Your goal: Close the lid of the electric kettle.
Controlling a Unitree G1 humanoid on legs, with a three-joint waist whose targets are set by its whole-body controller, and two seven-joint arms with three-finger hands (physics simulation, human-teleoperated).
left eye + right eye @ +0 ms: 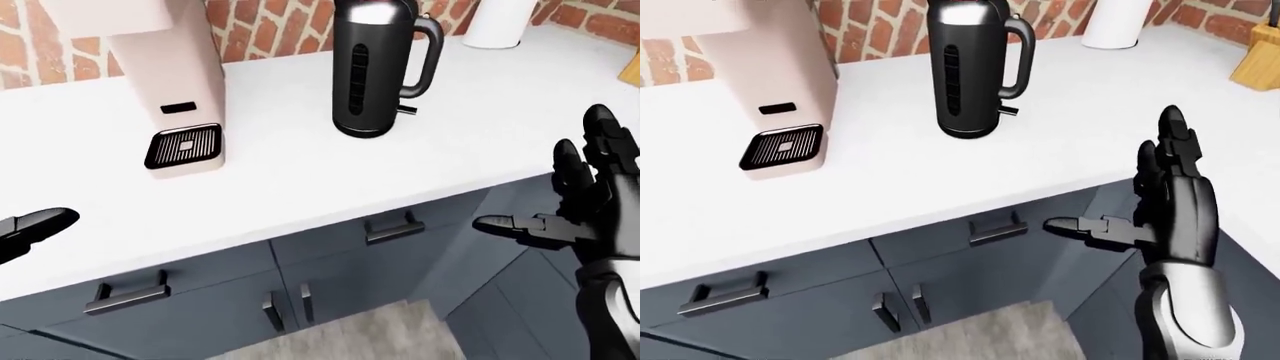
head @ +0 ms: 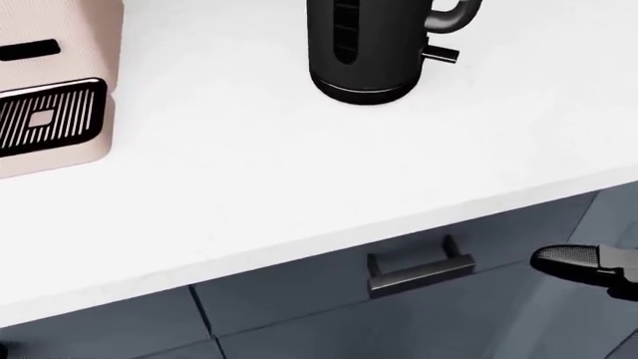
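Upright black kettle [image 1: 375, 67] on white counter [image 1: 300, 165], right robot hand [image 1: 1165, 202] spread, apart.

Black kettle [image 1: 373, 67], white counter [image 1: 300, 172]

kettle [image 1: 372, 75]: glossy black, shiny metal lid, black base ring | desk [image 1: 300, 172]: smooth matt white | coffee machine [image 1: 170, 82]: matt beige plastic | wall [image 1: 260, 26]: rough red brick | drawer handle [image 2: 419, 273]: dark brushed metal | robot hand [image 1: 1165, 195]: glossy black
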